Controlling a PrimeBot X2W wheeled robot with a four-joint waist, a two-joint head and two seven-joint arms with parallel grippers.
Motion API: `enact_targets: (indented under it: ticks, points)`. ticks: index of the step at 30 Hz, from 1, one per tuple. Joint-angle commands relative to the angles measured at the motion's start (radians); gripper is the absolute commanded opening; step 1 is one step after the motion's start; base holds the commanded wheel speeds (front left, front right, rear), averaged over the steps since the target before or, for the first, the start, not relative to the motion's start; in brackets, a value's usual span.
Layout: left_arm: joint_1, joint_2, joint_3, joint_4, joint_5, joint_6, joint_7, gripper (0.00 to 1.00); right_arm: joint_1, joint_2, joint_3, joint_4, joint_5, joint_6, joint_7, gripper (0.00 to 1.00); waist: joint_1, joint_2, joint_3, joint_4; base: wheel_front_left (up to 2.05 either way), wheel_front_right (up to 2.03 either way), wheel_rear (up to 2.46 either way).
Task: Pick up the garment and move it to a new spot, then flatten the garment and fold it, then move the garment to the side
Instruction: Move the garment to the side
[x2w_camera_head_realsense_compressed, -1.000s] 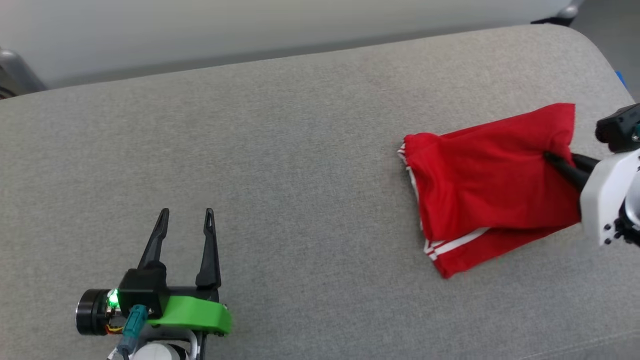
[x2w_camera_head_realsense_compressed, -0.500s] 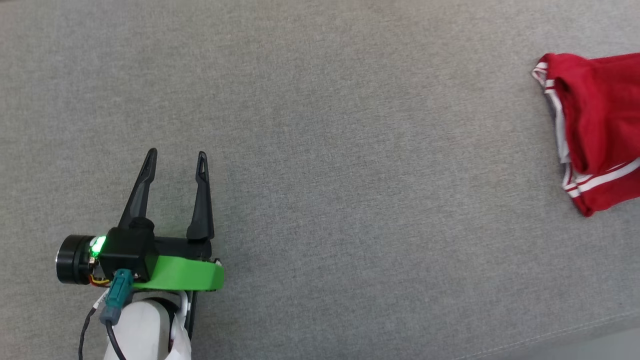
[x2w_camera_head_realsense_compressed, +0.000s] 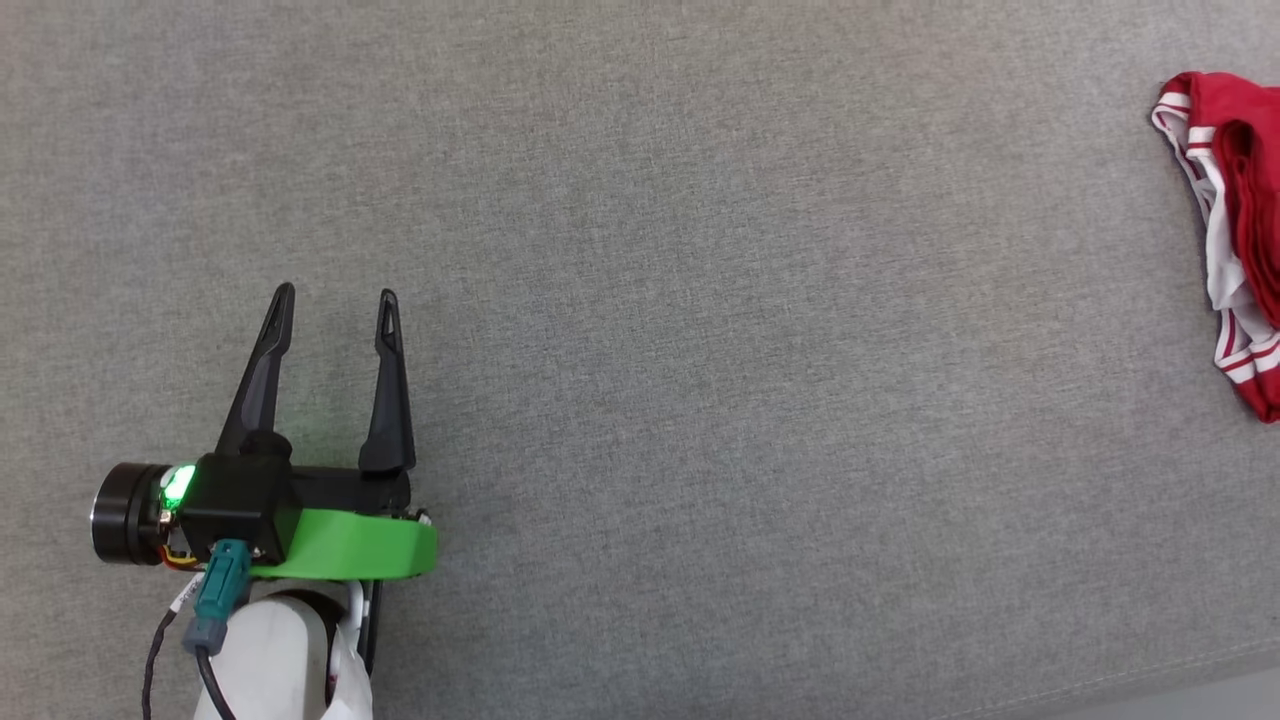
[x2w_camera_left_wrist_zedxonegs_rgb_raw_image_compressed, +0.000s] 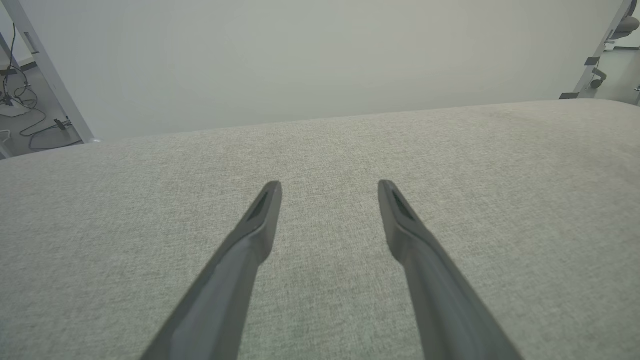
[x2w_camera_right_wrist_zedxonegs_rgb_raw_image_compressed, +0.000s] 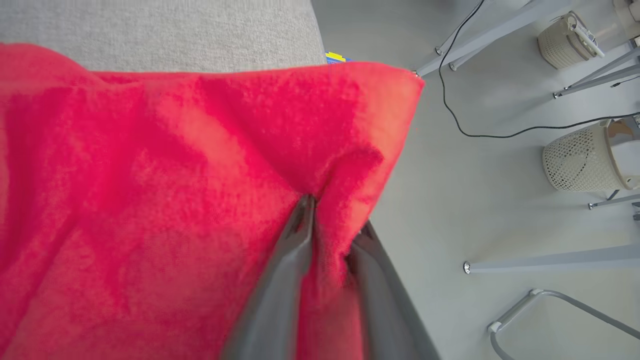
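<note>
"Two tools were out; which of mine was nearer the garment?"

"Your right tool (x2w_camera_right_wrist_zedxonegs_rgb_raw_image_compressed: 336, 214), plainly. Its fingers stood close together and pinched a raised fold of the garment (x2w_camera_right_wrist_zedxonegs_rgb_raw_image_compressed: 175, 175) near one corner. Your left tool (x2w_camera_head_realsense_compressed: 335, 292) hung spread wide and empty over the bare surface (x2w_camera_head_realsense_compressed: 700, 300), fingers pointing away from you."

"Where did the cloth lie from that left one?"

"Well apart, far to your right, at the right edge of the head view. The strip that showed there ran away from you, with its striped trim toward the left tool, and the rest was cut off. In the right wrist view the held corner reached past the surface's edge, with floor (x2w_camera_right_wrist_zedxonegs_rgb_raw_image_compressed: 475, 165) beyond."

"So the next move was the right's?"

"I'd judge so. The garment seemed folded and set aside, so letting go and backing out along the fingers would have spared the fold. Whether that corner rested or hung, I couldn't tell."
</note>
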Motion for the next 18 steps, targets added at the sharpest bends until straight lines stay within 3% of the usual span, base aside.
enact_targets:
  ticks: [1,9,14,18]
  points:
    - [0.002,0.007,0.003,0.002,0.006,0.007,-0.006,1.0,-0.024,0.007,-0.016,0.012,-0.02,-0.001,-0.026,1.0,-0.0001,-0.0001,-0.019,-0.001,0.0,0.0,0.0]
    - [0.036,-0.009,0.001,0.039,-0.013,0.017,-0.006,1.0,-0.006,0.042,-0.099,-0.008,-0.104,-0.001,-0.246,1.0,-0.0001,-0.0001,-0.141,0.026,0.0,0.0,0.0]
    - [0.083,-0.02,0.006,0.059,-0.029,0.026,-0.006,1.0,0.049,0.094,-0.145,-0.107,-0.159,-0.001,-0.406,1.0,-0.0001,-0.0001,-0.22,0.047,0.0,0.0,0.0]
    - [0.109,-0.027,0.011,0.069,-0.04,0.029,-0.006,1.0,0.109,0.16,-0.204,-0.232,-0.211,-0.001,-0.453,1.0,-0.0001,-0.0001,-0.27,0.071,0.0,0.0,0.0]
